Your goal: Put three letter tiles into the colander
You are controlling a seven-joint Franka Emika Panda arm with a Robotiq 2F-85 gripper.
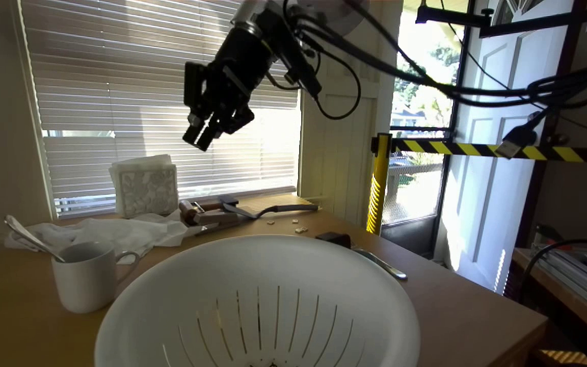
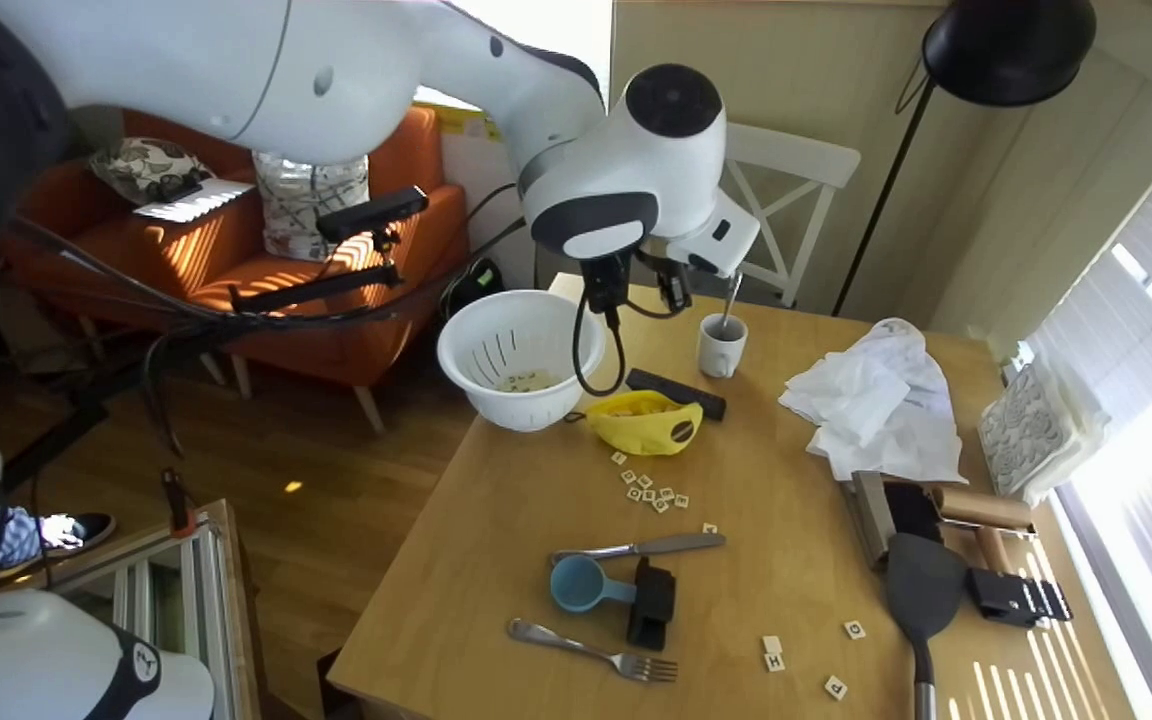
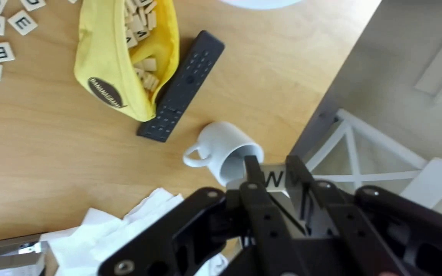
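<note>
The colander [image 1: 273,265] is a large white slotted bowl, shown in both exterior views [image 2: 526,408]; only its edge shows in the wrist view [image 3: 261,3]. Several small pale tiles [image 2: 528,381] appear to lie in its base. My gripper [image 3: 269,168] is shut on a letter tile marked W [image 3: 274,178] at its fingertips. In an exterior view the gripper [image 1: 196,137] is high above the table, beyond the colander and not over it. Loose letter tiles lie on the table [image 2: 648,481], and more fill an open yellow pouch [image 2: 631,432].
A white mug [image 2: 719,352] with a spoon and a black remote [image 2: 676,391] stand near the pouch. A knife [image 2: 676,544], blue scoop [image 2: 577,584], fork [image 2: 586,648], spatula [image 2: 921,585], crumpled paper [image 2: 861,400] and napkin holder [image 1: 148,188] also lie on the table.
</note>
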